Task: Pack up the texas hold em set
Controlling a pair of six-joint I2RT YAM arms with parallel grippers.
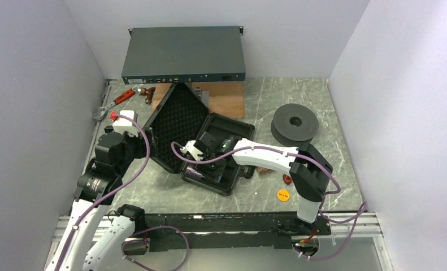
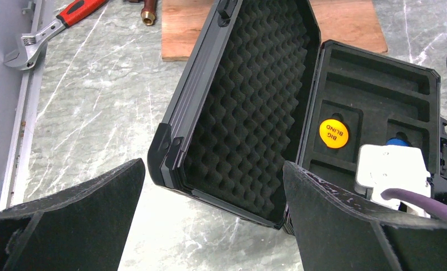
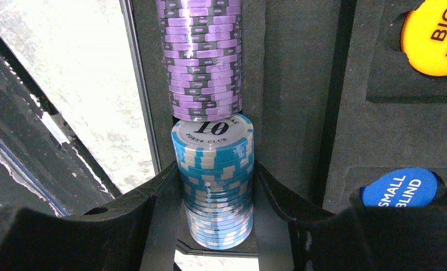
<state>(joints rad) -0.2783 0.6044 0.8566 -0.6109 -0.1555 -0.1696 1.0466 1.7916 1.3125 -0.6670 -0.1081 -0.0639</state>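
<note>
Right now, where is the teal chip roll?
Right wrist view: the teal chip roll sits between the right fingers, against the purple roll, in the case.

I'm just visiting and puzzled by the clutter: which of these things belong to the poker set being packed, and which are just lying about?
Belongs: black case, teal chip roll, purple chip roll, yellow disc, blue disc, orange disc.
Lying about: grey rack unit, red-handled wrench, wooden board, black spool.

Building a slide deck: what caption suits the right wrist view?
Right gripper holds a teal chip roll end to end with the purple roll in the case.
</note>
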